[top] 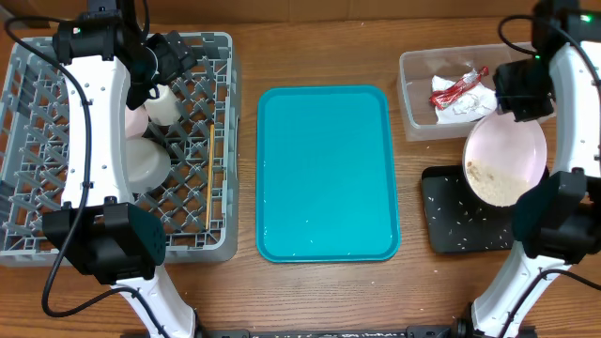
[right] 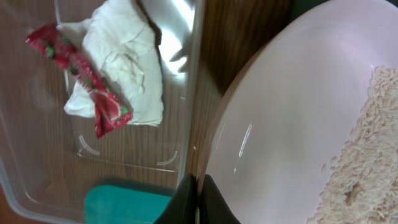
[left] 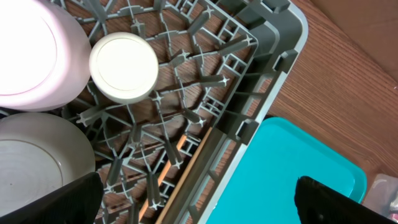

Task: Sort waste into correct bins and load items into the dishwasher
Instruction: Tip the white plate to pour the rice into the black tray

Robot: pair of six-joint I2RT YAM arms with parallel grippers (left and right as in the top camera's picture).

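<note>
right hand [right: 198, 185] pinches plate [right: 292, 112] rim, wrist view only

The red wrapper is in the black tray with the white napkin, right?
Not quite. The red wrapper is with the white napkin, but they lie in the clear tub, not the black tray. The overhead view shows both bins, and the right wrist view shows the wrapper and napkin inside the tub's clear walls.
</note>
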